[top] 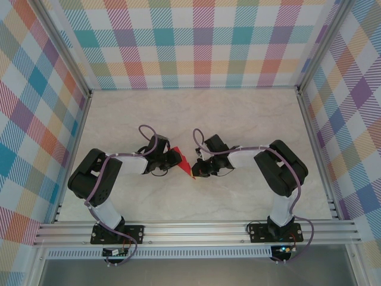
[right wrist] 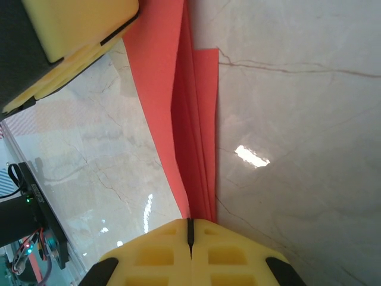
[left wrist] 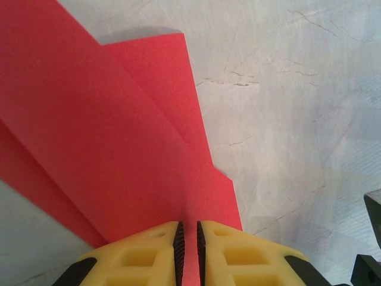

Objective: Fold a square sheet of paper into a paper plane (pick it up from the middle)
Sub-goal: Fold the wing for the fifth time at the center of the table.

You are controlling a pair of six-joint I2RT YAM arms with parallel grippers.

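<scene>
Right gripper point(right wrist: 190, 223): jaws pressed together on the paper's lower tip
Paper point(right wrist: 178, 107): red, folded — layers run up to left gripper point(right wrist: 89, 36)
Table point(right wrist: 297, 149): pale marble

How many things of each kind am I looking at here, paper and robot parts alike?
bright red folded paper sheet: 1
black-and-white robot arms: 2 (left arm, right arm)
yellow two-finger claws: 2 (left claw, right claw), only the right one pinching the paper
Total: 5
</scene>
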